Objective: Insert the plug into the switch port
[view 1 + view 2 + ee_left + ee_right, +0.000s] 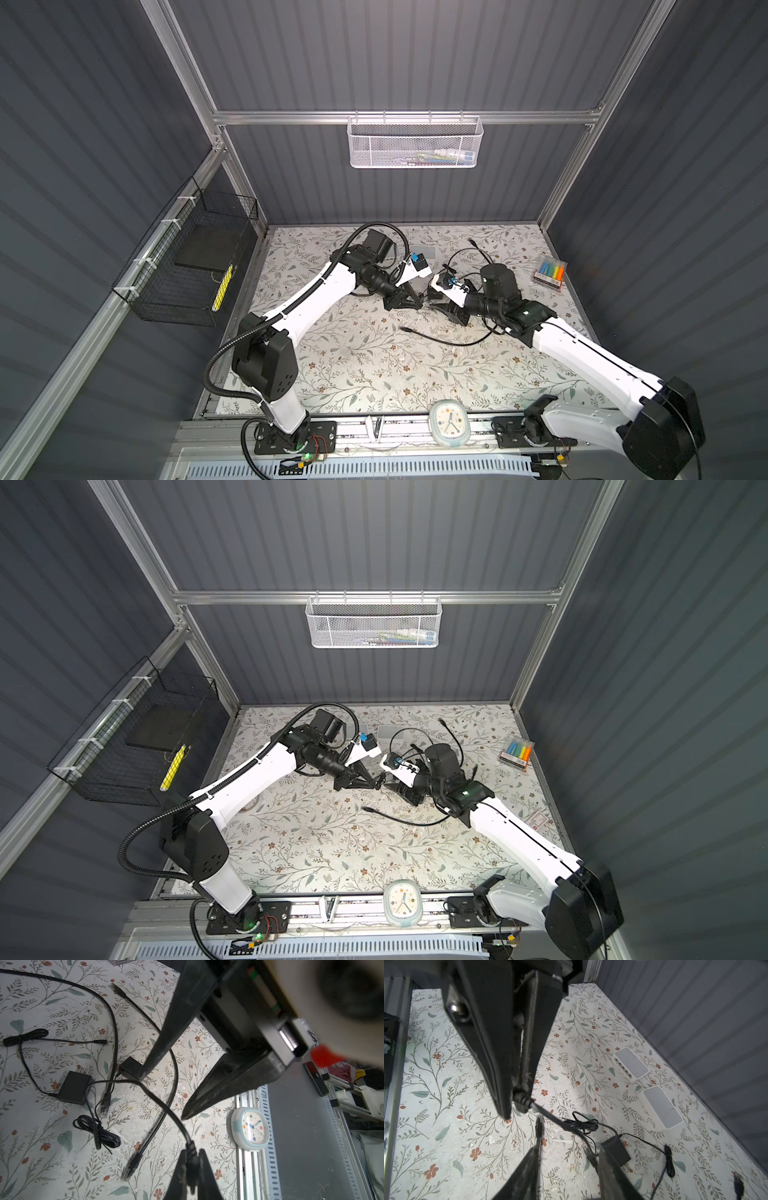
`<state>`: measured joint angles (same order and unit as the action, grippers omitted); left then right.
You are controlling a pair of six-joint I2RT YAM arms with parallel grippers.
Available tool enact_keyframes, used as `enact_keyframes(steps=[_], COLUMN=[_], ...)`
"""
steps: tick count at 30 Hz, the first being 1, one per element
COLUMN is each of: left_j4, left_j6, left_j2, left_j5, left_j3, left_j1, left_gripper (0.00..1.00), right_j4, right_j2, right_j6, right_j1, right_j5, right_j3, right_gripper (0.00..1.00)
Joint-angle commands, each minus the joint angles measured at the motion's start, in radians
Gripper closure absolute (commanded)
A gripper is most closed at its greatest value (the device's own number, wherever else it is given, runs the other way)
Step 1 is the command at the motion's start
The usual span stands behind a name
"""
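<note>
our left gripper clamps the plug; the right gripper gapes empty. next we pass the plug to the right gripper.

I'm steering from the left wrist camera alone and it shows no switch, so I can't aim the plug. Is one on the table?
Observer: Yes. The right wrist view shows a white switch near the back wall, with a second switch beside it.
Operator: Which way do the ports face?
Observer: On the white switch a row of ports lines the long side away from that wall; the second switch's ports don't show.
Operator: Where are they from my fingers?
Observer: The left gripper, shut on the plug, sits in a top view on the front side of both switches, so they lie beyond it, toward the back wall.
</note>
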<state>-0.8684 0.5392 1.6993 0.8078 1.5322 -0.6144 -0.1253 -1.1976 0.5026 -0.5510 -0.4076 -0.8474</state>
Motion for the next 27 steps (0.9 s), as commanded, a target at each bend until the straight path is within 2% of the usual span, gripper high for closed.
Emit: enact_keyframes(steps=[1, 8, 10, 15, 20, 23, 27], left_j4=[-0.067, -0.077, -0.077, -0.065, 0.024, 0.115, 0.286], left_j6=[0.041, 0.052, 0.052, 0.048, -0.005, -0.062, -0.172], left_j2=[0.014, 0.011, 0.011, 0.005, -0.031, -0.073, -0.142], left_j5=[0.045, 0.047, 0.047, 0.034, 0.013, 0.003, 0.003], left_j3=[0.025, 0.020, 0.020, 0.012, -0.034, -0.080, -0.196], left_j1=[0.001, 0.002, 0.002, 0.012, 0.045, 0.077, 0.112], left_gripper=[0.99, 0.99, 0.99, 1.00, 0.92, 0.84, 0.79], right_j4=[0.073, 0.108, 0.107, 0.110, 0.108, 0.108, 0.117], right_j2=[-0.025, -0.072, -0.076, -0.058, -0.019, 0.003, 0.018], right_j6=[0.046, 0.068, 0.066, 0.053, 0.043, 0.038, 0.019], right_j1=[-0.021, -0.045, -0.052, -0.062, -0.065, -0.065, -0.066], right_j5=[0.017, 0.012, 0.007, 0.024, 0.054, 0.098, 0.127], right_j3=[-0.040, -0.081, -0.085, -0.075, -0.059, -0.044, -0.027], right_gripper=[0.52, 0.55, 0.61, 0.84, 1.00, 1.00, 1.00])
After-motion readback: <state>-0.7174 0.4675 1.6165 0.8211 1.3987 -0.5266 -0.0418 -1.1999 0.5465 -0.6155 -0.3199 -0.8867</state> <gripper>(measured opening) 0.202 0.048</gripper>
